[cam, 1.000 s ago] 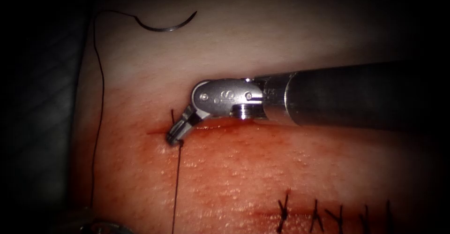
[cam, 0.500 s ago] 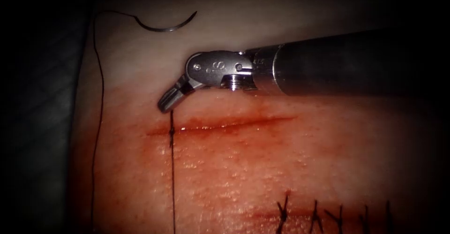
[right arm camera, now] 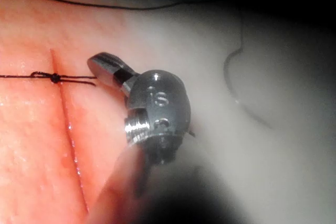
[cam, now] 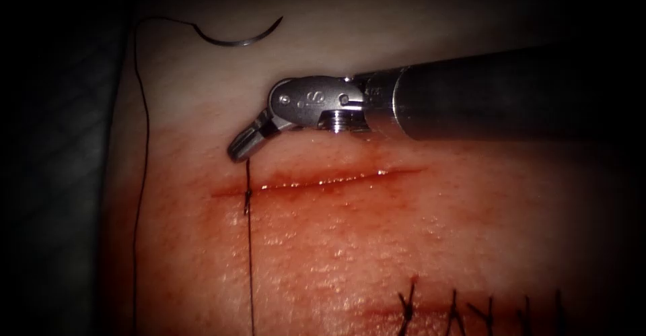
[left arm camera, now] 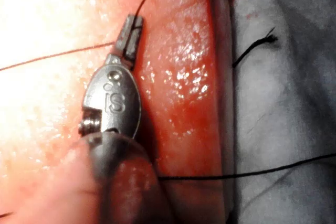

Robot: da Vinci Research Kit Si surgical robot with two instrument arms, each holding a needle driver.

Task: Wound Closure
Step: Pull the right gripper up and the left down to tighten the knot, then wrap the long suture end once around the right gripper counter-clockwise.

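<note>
The tissue (cam: 350, 242) is seen from above in the endoscope view, with a cut (cam: 336, 178) running across it and red fluid (cam: 296, 186) gathered along its line. The right tool (cam: 235, 153) is brought in from the right, and its fingers are closed just above the left end of the cut. It cannot be told whether anything is gripped there. The upper end of the thread (cam: 249, 255) stops just beside the tip, and contact cannot be judged. From that end the thread is carried straight down across the cut, where a knot (cam: 247, 194) is seated, and on toward the lower edge. The needle (cam: 235, 40) is laid flat on the pale tissue well above the cut. It is out of the tissue and held by neither tool, and its own strand is trailed down the left border. A row of finished stitches (cam: 408, 302) is seen at the lower right, well apart from the open cut. In the left wrist view, the left tool (left arm camera: 135, 20) is shown with its fingers closed on the thread, which leaves them on both sides. Beside the tissue there, a cut end of thread (left arm camera: 254, 50) is seen lying loose on grey cloth (left arm camera: 294, 103).
</note>
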